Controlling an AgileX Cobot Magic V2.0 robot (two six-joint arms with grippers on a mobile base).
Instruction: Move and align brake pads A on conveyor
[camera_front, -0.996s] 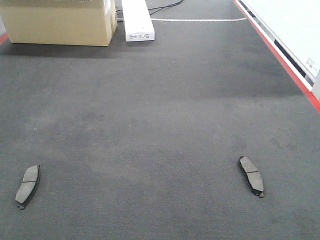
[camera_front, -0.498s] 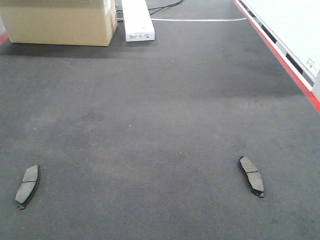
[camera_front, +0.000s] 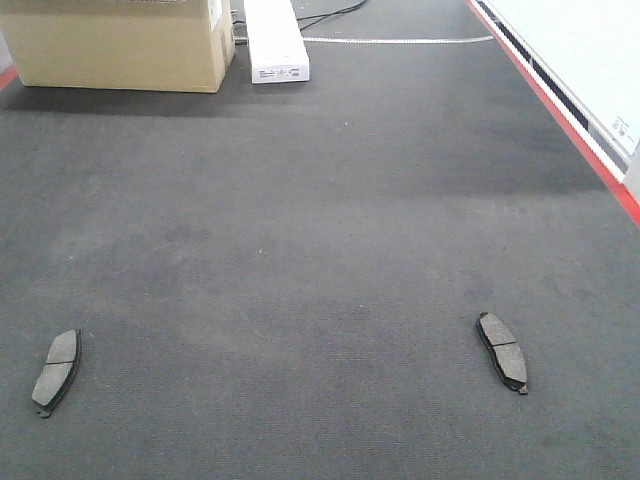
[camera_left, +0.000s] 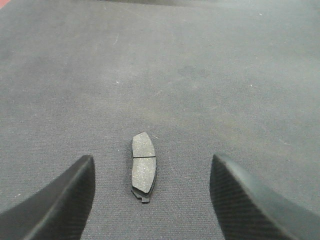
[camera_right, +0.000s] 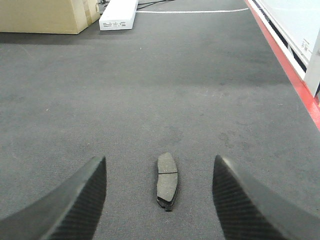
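Here, your left gripper (camera_left: 152, 162) gapes wide, framing the left pad (camera_left: 144, 162); your right gripper (camera_right: 160, 160) likewise frames the right pad (camera_right: 167, 181). Both grippers are cropped at the bottom edge, and their height above the belt (camera_front: 300, 230) is unclear.

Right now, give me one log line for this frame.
left gripper: open, left pad centred ahead, no contact | right gripper: open, right pad centred ahead, no contact | both flat on conveyor, opposite sides

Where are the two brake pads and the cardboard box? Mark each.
left brake pad (camera_front: 56, 372), front-facing view, its middle
right brake pad (camera_front: 502, 351), front-facing view, its middle
cardboard box (camera_front: 120, 45), front-facing view, front face
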